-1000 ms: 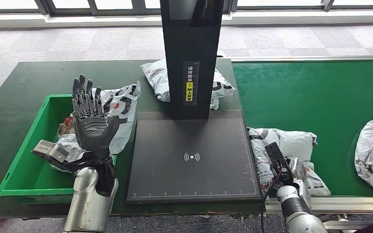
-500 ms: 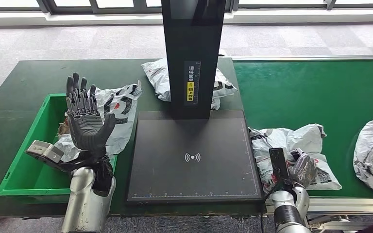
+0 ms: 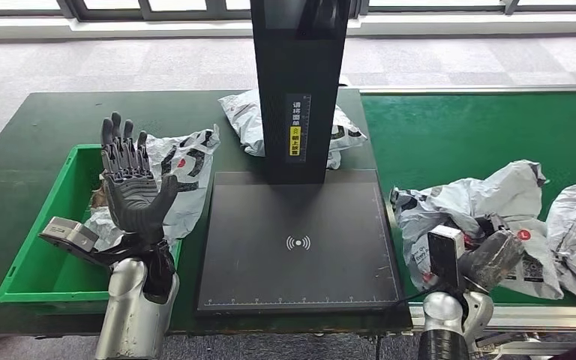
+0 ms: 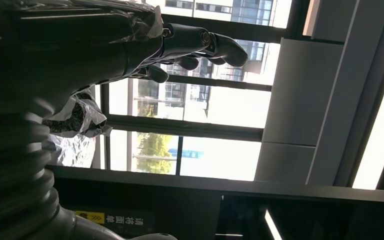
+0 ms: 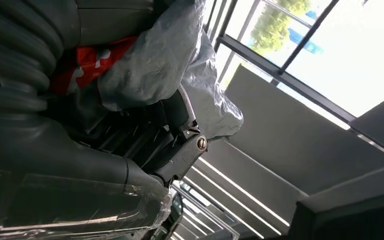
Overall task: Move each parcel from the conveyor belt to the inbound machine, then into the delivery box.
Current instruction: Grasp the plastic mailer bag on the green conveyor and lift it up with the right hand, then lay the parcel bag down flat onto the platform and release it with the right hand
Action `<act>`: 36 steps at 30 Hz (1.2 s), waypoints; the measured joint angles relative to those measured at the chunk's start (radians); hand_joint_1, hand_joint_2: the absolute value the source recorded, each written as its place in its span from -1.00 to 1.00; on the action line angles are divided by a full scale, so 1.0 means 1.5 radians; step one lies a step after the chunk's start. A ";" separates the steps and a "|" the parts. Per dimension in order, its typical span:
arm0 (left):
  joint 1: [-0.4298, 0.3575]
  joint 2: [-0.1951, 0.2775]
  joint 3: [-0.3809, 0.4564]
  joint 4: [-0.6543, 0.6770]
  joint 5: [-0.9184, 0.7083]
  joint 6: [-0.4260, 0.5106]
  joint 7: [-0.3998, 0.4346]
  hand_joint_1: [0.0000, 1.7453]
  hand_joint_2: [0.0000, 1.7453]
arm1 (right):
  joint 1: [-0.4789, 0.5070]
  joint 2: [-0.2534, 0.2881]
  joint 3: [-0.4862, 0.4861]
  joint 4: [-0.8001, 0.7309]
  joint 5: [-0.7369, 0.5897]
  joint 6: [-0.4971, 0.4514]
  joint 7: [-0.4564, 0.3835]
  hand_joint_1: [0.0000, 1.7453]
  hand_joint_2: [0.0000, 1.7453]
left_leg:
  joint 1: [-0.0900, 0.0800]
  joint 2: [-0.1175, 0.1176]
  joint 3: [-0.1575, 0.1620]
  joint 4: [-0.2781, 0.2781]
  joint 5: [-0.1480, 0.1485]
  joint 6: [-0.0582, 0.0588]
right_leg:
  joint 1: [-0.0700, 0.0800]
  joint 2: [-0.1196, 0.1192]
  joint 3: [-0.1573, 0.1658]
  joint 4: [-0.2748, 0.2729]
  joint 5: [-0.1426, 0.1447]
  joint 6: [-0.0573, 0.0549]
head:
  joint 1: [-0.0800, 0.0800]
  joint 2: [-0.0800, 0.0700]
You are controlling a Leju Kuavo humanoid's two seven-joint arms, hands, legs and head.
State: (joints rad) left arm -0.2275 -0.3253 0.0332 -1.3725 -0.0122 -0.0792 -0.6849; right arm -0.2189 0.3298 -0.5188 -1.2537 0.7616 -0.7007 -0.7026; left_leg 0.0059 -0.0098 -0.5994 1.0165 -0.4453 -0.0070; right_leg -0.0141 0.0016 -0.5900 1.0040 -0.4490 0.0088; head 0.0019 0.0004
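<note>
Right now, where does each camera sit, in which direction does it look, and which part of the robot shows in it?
Head view: high on the body, looking forward and down at the black inbound machine, green box and conveyor belt; both arms enter from below.
Left wrist view: behind the raised left hand, facing windows.
Right wrist view: behind the right hand, which grips a grey parcel.
Shared: head and right wrist views both show that parcel and the right hand; head view also shows the left hand.
</note>
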 joint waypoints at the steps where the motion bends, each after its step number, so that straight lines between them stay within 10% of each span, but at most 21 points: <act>1: 0.000 0.000 0.000 0.000 0.000 0.000 -0.001 -1.00 1.00 | 0.003 0.000 0.006 -0.019 -0.002 0.000 0.000 1.00 1.00 | 0.000 0.000 0.000 0.000 0.000 0.000 | 0.000 0.000 0.000 0.000 0.000 0.000 | 0.000 0.000; 23: -0.001 0.001 -0.001 0.010 0.001 0.001 -0.010 -1.00 1.00 | 0.053 -0.007 0.235 -0.265 0.007 0.000 0.000 1.00 1.00 | 0.000 0.002 -0.001 0.000 0.000 0.000 | 0.000 0.002 -0.002 0.000 0.000 0.000 | 0.000 0.000; 36: -0.003 0.001 -0.016 0.011 0.002 0.002 -0.010 -1.00 1.00 | 0.035 -0.008 0.357 -0.065 -0.079 0.105 0.019 1.00 1.00 | 0.001 0.000 -0.002 0.000 0.002 0.000 | 0.001 0.000 -0.002 0.000 0.000 0.000 | 0.000 0.000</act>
State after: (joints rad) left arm -0.2313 -0.3239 0.0092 -1.3565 -0.0088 -0.0758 -0.7000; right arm -0.1657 0.3178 0.0174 -1.3506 0.6425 -0.5436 -0.6745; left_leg 0.0067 -0.0101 -0.6022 1.0161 -0.4425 -0.0077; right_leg -0.0132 0.0017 -0.5929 1.0045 -0.4486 0.0083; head 0.0020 0.0004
